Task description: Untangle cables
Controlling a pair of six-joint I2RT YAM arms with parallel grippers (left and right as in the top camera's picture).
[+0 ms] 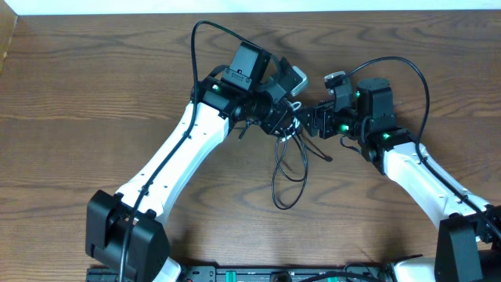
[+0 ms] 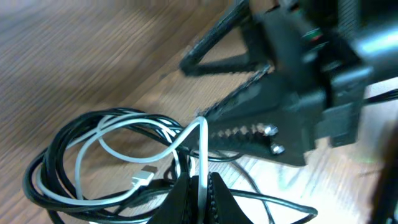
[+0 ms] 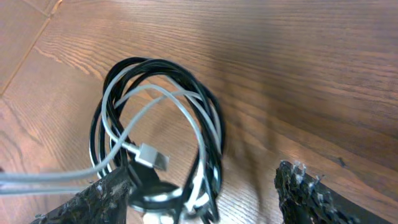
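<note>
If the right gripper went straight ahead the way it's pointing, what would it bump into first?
Most likely the cables: their black and white loops lie just ahead of the open right gripper. Depth is hard to judge, but only the table shows beyond them.

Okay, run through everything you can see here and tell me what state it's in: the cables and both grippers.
white cable: pinched in the left gripper, looped through the black cables, plug end loose.
black cables: coiled in loops, tangled with the white cable.
left gripper: shut on the white cable.
right gripper: open, holding nothing.
</note>
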